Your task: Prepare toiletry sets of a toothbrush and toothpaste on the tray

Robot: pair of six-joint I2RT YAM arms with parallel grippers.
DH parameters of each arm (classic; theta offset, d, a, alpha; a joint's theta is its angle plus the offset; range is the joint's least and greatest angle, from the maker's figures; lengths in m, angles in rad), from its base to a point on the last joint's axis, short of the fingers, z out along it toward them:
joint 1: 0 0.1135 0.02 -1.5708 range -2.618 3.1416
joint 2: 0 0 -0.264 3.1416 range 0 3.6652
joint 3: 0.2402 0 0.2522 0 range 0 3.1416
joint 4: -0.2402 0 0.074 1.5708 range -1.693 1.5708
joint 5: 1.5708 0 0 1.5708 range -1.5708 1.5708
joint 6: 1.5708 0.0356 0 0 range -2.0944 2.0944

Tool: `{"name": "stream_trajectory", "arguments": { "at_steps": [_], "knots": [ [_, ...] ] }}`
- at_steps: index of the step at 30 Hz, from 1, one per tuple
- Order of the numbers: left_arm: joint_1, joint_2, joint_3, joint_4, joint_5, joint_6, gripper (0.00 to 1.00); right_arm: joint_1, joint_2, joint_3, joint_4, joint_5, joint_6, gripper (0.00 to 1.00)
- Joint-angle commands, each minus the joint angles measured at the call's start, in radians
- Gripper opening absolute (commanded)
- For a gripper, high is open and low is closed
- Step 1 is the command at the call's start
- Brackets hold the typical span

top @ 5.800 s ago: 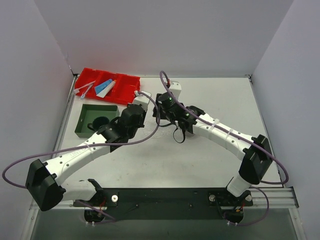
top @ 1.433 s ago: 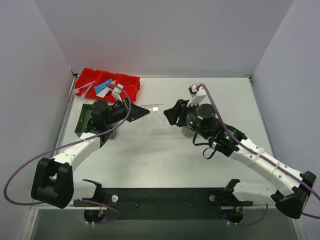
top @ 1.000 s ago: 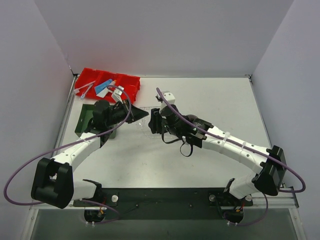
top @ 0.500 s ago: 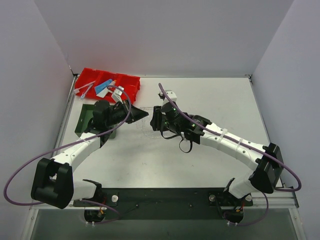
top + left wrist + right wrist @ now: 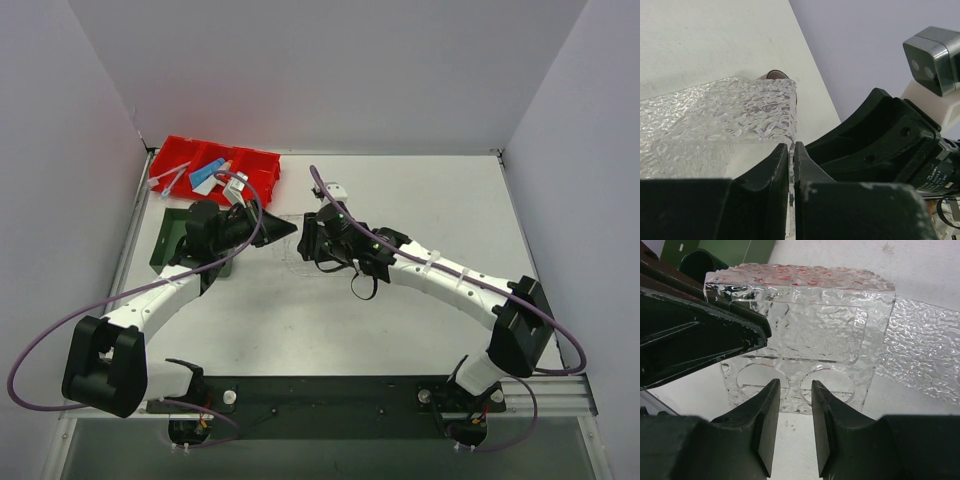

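Note:
The clear bumpy tray (image 5: 805,325) stands tilted up off the table between my two grippers; in the top view only a faint part of it (image 5: 290,250) shows. My left gripper (image 5: 791,146) is shut on the tray's edge (image 5: 735,112) and is at the centre left in the top view (image 5: 289,228). My right gripper (image 5: 794,385) is open, its fingertips just in front of the tray's lower edge, facing the left gripper (image 5: 306,240). Two toothbrushes (image 5: 165,180), the blue toothpaste (image 5: 211,168) and the white toothpaste (image 5: 204,184) lie in the red bin (image 5: 250,170).
A dark green square tray (image 5: 168,240) holding a dark cup (image 5: 697,262) sits under the left arm, in front of the red bin. A second clear textured piece (image 5: 927,350) lies flat on the table to the right of the held tray.
The right arm swung left from the table's right of centre to the tray and has edged closer over the last half second. The left gripper keeps its hold on the tray.

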Motion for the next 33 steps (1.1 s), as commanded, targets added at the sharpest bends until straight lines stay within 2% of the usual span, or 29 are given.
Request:
{"name": "stream_trajectory", "arguments": {
  "at_steps": [1, 6, 10, 12, 15, 16, 23, 24, 25, 28, 29, 33],
  "knots": [
    [0.004, -0.032, 0.03, 0.074, 0.011, 0.0, 0.0, -0.004, 0.006, 0.035, 0.03, -0.004, 0.016, 0.27],
    [0.004, -0.032, 0.029, 0.078, 0.016, -0.001, 0.0, -0.002, 0.038, 0.052, 0.035, -0.003, 0.016, 0.27],
    [0.004, -0.027, 0.029, 0.079, 0.016, -0.004, 0.0, -0.002, 0.058, 0.06, 0.041, 0.005, 0.02, 0.22],
    [0.004, -0.027, 0.03, 0.081, 0.017, -0.004, 0.0, -0.004, 0.061, 0.06, 0.044, 0.012, 0.022, 0.18],
    [0.004, -0.023, 0.03, 0.081, 0.019, -0.004, 0.0, -0.002, 0.059, 0.061, 0.044, 0.019, 0.022, 0.07],
    [0.004, -0.019, 0.03, 0.079, 0.02, -0.003, 0.0, -0.002, 0.058, 0.06, 0.044, 0.023, 0.023, 0.0],
    [-0.007, -0.022, 0.087, -0.062, -0.001, 0.104, 0.02, 0.001, 0.041, 0.049, 0.053, 0.046, 0.02, 0.0],
    [-0.009, -0.026, 0.095, -0.091, -0.007, 0.121, 0.06, -0.001, 0.035, 0.049, 0.051, 0.048, 0.02, 0.0],
    [-0.012, -0.024, 0.099, -0.103, -0.013, 0.129, 0.19, 0.001, 0.032, 0.049, 0.039, 0.07, 0.028, 0.0],
    [-0.016, -0.024, 0.113, -0.142, -0.027, 0.15, 0.34, -0.001, 0.026, 0.057, 0.016, 0.091, 0.025, 0.0],
    [-0.018, -0.023, 0.116, -0.162, -0.039, 0.157, 0.42, 0.001, 0.026, 0.057, 0.009, 0.106, 0.025, 0.0],
    [-0.035, -0.023, 0.148, -0.246, -0.081, 0.23, 0.51, -0.004, 0.016, 0.058, -0.033, 0.144, 0.042, 0.0]
  ]
}}
